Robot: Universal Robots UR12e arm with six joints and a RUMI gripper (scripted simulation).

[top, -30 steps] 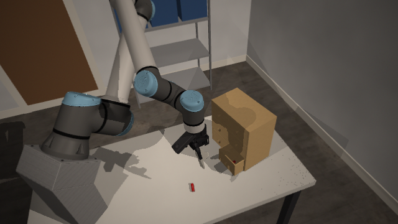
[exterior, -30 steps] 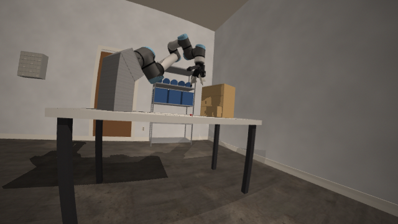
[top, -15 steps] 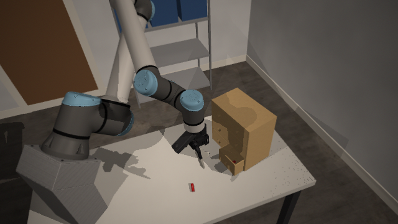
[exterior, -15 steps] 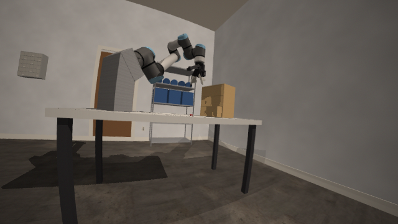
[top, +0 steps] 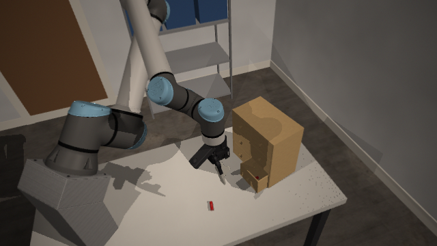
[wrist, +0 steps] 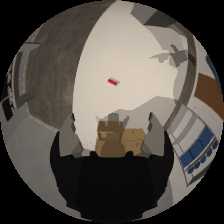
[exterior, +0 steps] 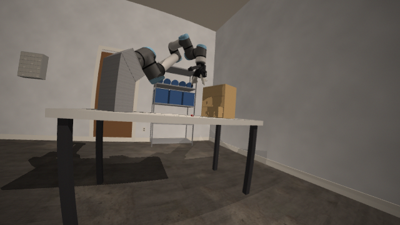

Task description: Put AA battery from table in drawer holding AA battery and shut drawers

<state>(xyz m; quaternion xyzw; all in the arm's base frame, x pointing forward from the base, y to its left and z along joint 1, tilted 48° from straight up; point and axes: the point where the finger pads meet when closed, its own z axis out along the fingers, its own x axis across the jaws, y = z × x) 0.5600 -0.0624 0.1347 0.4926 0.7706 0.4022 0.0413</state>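
A tan chest of drawers (top: 268,140) stands upright near the table's back right. Its bottom drawer (top: 254,178) is pulled partly out, and a small red thing (top: 257,177) lies inside it. The upper drawers look shut. A red AA battery (top: 211,205) lies on the white table in front of the chest; it also shows in the wrist view (wrist: 113,81). My gripper (top: 221,172) is open and empty. It hangs in the air above the table, to the left of the chest's front. The chest also shows in the wrist view (wrist: 119,140), between my fingers' tips.
The robot's grey base (top: 68,191) stands at the table's left end. A metal shelf unit (top: 201,51) with blue bins stands behind the table. A grey wall runs close by on the right. The table's front edge lies near the battery.
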